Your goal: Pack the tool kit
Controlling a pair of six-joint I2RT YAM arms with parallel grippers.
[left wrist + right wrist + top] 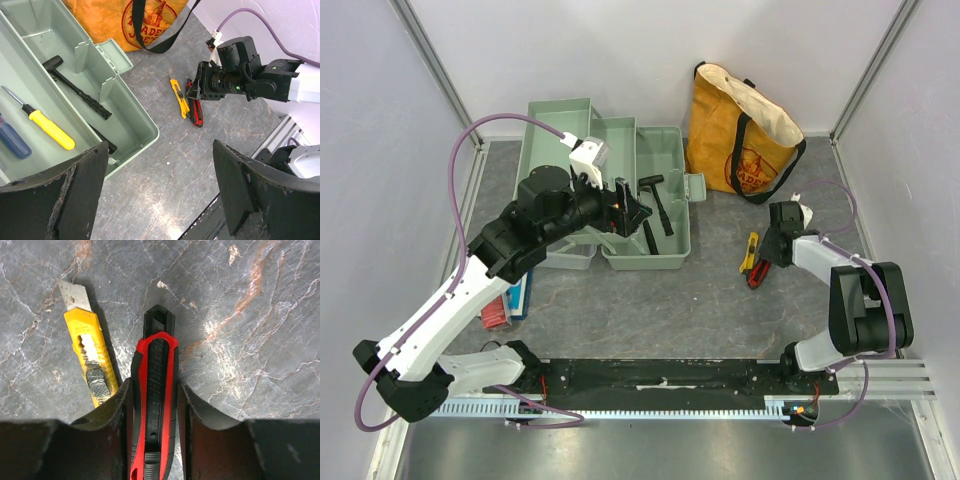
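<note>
The toolbox (pixel 682 220) stood open on the counter (pixel 650 320), and the left pincer (pixel 628 208) hovered above it, spread wide and empty. The left wrist view showed its contents most fully: a black hammer (pixel 75 92), a yellow-handled screwdriver (pixel 47 127) and a blue handle (pixel 12 141) (cut off at the edge). Right of the toolbox, the right pincer (pixel 191 94) pinched a red-and-black utility knife (pixel 155 370) lying flat. The right wrist view showed its fingers against both sides, a yellow knife (pixel 90 357) just beside.
</note>
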